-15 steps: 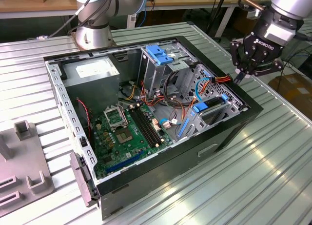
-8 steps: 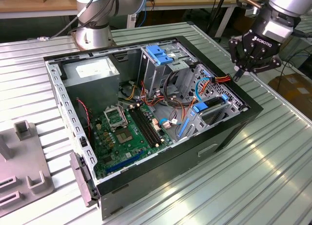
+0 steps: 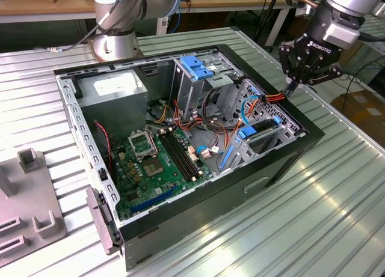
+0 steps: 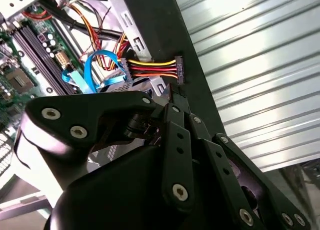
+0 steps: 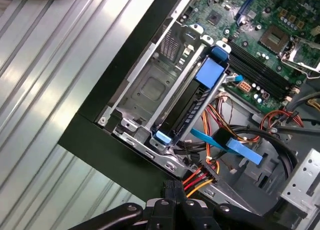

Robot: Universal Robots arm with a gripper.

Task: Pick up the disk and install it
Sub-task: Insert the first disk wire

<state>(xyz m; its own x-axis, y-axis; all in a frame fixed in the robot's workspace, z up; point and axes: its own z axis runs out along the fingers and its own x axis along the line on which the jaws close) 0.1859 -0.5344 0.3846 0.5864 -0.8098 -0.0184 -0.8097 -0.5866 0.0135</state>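
Disk [image 3: 261, 130]: flat slab seated in the metal bay at the corner of the case on the exterior view's right, just inside the wall and below the gripper. Blue plastic frame pieces cap both of its ends. The first wrist view shows it as a narrow dark slab running between a broad blue tab and a smaller pale-blue one.

Case [image 3: 272, 169]: open rectangular box lying on its side, with glossy black outer walls and bare grey punched sheet metal inside.

Gripper [image 3: 291, 86]: matte black, with jointed links and silver screw heads, hanging over the case rim beside the disk's bay. In both wrist views its fingers taper to a point, pinched together on one end of the power plug.

Power plug [image 4: 179, 70]: slim black bar lifted just above the case rim.

Wires [image 4: 150, 66]: flat fan of yellow, red, orange and black strands running from the plug back into the case.

Ribbon cable [image 5: 235, 146]: flat, glossy blue, looped inside the case near the bay.

Circuit board [image 3: 156, 163]: green, on the case floor, with long black slots and a square silver socket.

Power box [image 3: 114, 91]: plain grey metal block with a white sticker, in the case's far corner from the disk.

Table [image 3: 337, 217]: ribbed, shiny aluminium slats under the case.
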